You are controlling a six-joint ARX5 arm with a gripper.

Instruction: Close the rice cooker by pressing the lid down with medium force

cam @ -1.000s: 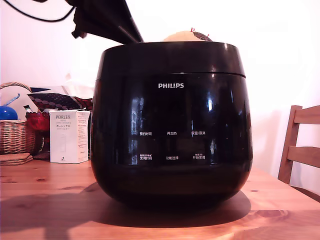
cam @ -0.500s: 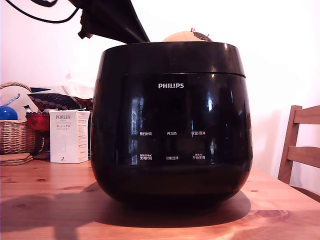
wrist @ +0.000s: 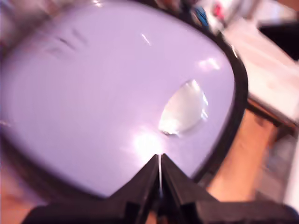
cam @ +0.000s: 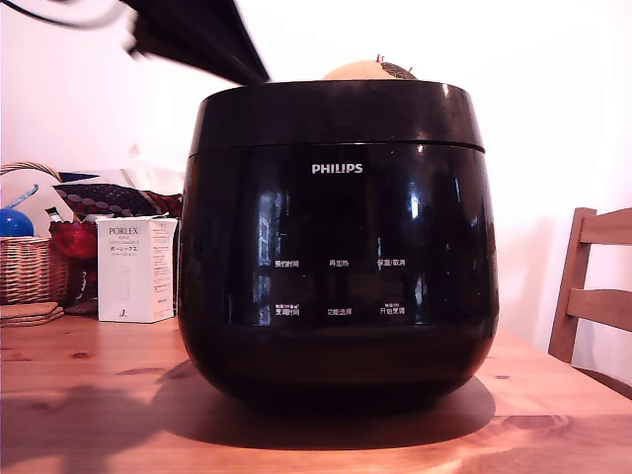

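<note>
The black pincer (wrist: 159, 175) has its two fingers pressed together with only a hairline slit between them, gripping nothing. Just beyond its tips lies the round glossy lid (wrist: 107, 93), shut flat on the large glossy black rounded rice cooker (cam: 338, 247), which stands on the wooden table (cam: 89, 395).

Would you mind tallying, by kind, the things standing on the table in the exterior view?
Rice cooker: 1
White box: 1
Wicker basket: 1
Stack of wooden coasters: 1
Total: 4
A few blurred items behind the box are too unclear to count.
</note>
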